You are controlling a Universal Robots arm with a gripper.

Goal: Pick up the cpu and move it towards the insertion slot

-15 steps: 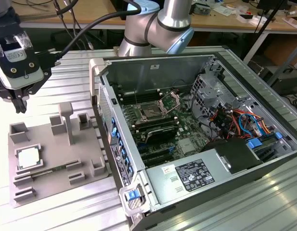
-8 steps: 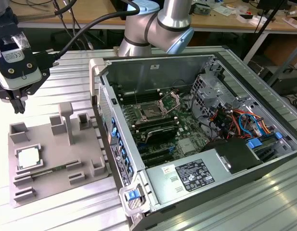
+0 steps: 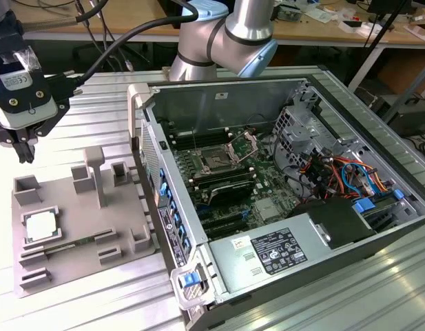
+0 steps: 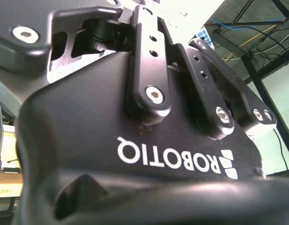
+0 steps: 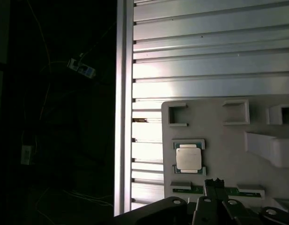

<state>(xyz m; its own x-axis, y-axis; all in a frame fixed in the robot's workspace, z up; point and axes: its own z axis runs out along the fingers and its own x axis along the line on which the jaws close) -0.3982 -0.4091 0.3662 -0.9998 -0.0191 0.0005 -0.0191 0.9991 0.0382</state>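
pale silvery square cpu (image 3: 40, 225) flat in the grey tray (image 3: 74, 203), hand (image 3: 23, 155) nearby, narrow, fingertips together, empty

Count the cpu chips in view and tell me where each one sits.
1. The cpu lies in a recess of the grey tray, to the exterior view's left of the open computer case. Others could be hidden inside the case.

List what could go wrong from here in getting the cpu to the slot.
1. The end effector hangs apart from the cpu, which lies low in the tray among raised blocks; a misaligned descent might strike them.
2. The case wall stands between tray and slot; a low carry could clip it or the raised bracket.
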